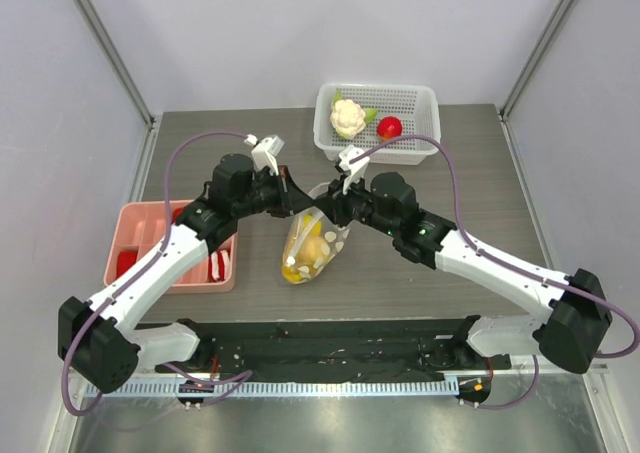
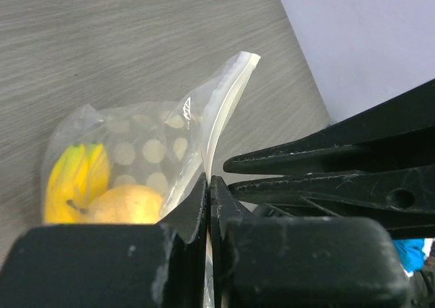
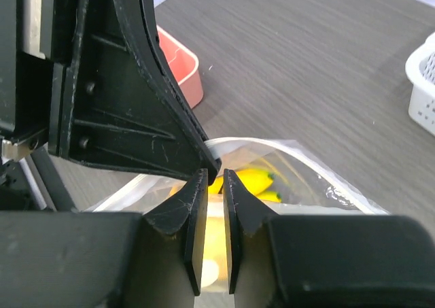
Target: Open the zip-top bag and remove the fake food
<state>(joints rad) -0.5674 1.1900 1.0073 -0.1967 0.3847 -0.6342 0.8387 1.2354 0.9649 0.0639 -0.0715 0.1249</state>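
Far left on the table (image 1: 470, 188) we see the pink tray (image 1: 133, 231) w/ red pcs (image 1: 124, 261) in it, partly under the left arm. Next comes the left gripper (image 2: 209, 182): its jaws are pressed tight on one lip of the zip-top bag (image 1: 318, 235), w/ the film clamped btw them. The bag sits at table ctr btw the two grippers, mouth up and btm end toward the arm bases. We can't tell whether it touches the table. Fake food inside: a yellow banana bunch (image 2: 78, 175) and, just beside it, a yellow-orange round fruit (image 2: 129, 202). The right gripper (image 3: 212, 179) meets the left one almost tip to tip at the bag's mouth. Its jaws stand narrow, only a slit apart, and appear to hold nothing. Further right, at the back, the white basket (image 1: 420, 145) holds a cauliflower (image 1: 348, 118) and a red fruit (image 1: 389, 127) side by side, well apart from the bag.
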